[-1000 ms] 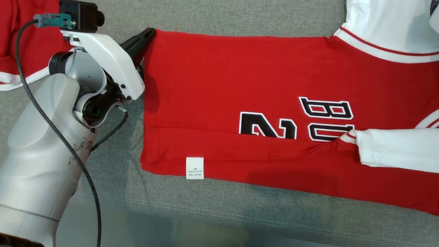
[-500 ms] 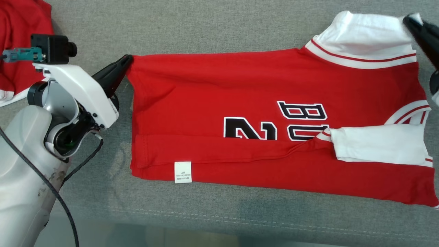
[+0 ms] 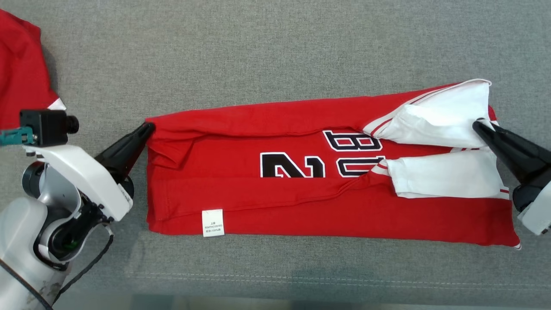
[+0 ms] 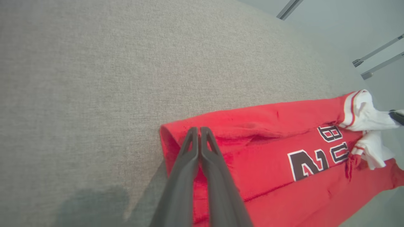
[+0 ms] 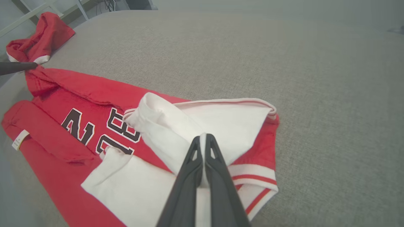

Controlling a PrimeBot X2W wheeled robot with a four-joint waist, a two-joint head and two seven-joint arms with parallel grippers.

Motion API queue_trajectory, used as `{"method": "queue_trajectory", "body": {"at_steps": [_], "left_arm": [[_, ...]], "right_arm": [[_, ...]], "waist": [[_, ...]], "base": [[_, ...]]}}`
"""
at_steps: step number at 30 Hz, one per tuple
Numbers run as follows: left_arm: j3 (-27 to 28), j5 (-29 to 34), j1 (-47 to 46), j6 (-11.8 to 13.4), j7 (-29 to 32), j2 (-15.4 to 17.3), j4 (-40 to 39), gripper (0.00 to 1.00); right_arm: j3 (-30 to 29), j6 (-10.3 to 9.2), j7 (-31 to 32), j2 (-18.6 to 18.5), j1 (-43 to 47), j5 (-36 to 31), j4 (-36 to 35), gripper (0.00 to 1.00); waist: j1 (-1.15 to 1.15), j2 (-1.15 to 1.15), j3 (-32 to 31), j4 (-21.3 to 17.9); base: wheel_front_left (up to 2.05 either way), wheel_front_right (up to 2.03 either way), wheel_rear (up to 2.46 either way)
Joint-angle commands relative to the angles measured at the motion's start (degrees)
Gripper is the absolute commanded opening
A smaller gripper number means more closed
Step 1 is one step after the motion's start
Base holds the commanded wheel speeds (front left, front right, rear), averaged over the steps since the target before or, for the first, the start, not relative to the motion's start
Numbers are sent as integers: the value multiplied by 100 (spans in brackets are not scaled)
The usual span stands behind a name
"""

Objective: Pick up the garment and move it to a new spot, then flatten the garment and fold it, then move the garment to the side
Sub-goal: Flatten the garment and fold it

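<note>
The red jersey (image 3: pixel 301 206) lies half-folded mid-frame on the grey cushion (image 3: pixel 258 51), left gripper (image 3: pixel 148 126) clamped on its left corner, right gripper (image 3: pixel 476 124) clamped on its white sleeve (image 3: pixel 439 125) at far right; another red garment (image 3: pixel 19 82) sits upper left

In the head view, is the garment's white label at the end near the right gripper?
No, the white label lies on the garment at the left gripper end.

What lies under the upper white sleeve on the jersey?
The sleeve lies on the red jersey front, beside black lettering. Any print continuing beneath it is covered.
</note>
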Motion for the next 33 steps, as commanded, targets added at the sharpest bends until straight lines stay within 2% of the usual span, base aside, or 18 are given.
{"method": "queue_trajectory", "body": {"at_steps": [1,6,15,19,20,21,22,23,27,30,33], "left_arm": [[314,-86,62,87,-69,347,-192,0],[391,-156,444,237,-207,367,-386,0],[536,-180,823,372,-535,350,-481,0],[548,-267,1012,402,-550,333,-450,0],[546,-297,1061,410,-545,321,-435,0],[545,-297,1097,421,-562,315,-424,6],[570,-269,1117,452,-637,303,-413,73],[597,-228,1131,482,-736,280,-397,100],[662,67,1234,651,-1212,215,-345,100],[777,467,1305,958,-1819,144,-379,100],[870,899,1386,1318,-2442,51,-489,100]], "right_arm": [[22,24,-98,-141,350,-74,-5,0],[27,24,-286,-38,694,-49,-55,0],[-56,24,-696,60,1350,-15,-84,0],[-14,24,-708,236,1604,5,-32,0],[-45,24,-745,314,1651,23,30,24],[-72,24,-757,378,1696,23,114,67],[-102,24,-776,435,1723,-24,193,100],[-156,24,-837,527,1752,-32,247,100],[-531,24,-1097,887,1937,98,344,100],[-1133,24,-1241,1165,2125,-18,528,100],[-1966,24,-1279,1623,2303,-469,783,100]], "waist": [[0,0,-15,-3],[0,0,-78,-7],[0,0,-233,-117],[0,0,-287,-179],[0,0,-305,-199],[0,0,-320,-212],[0,0,-338,-223],[0,0,-365,-231],[0,0,-488,-261],[0,0,-599,-270],[0,0,-715,-279]], "base": [[0,0,0],[0,0,0],[0,0,0],[0,0,0],[0,0,0],[0,0,0],[0,0,0],[0,0,0],[0,0,0],[0,0,0],[0,0,0]]}}
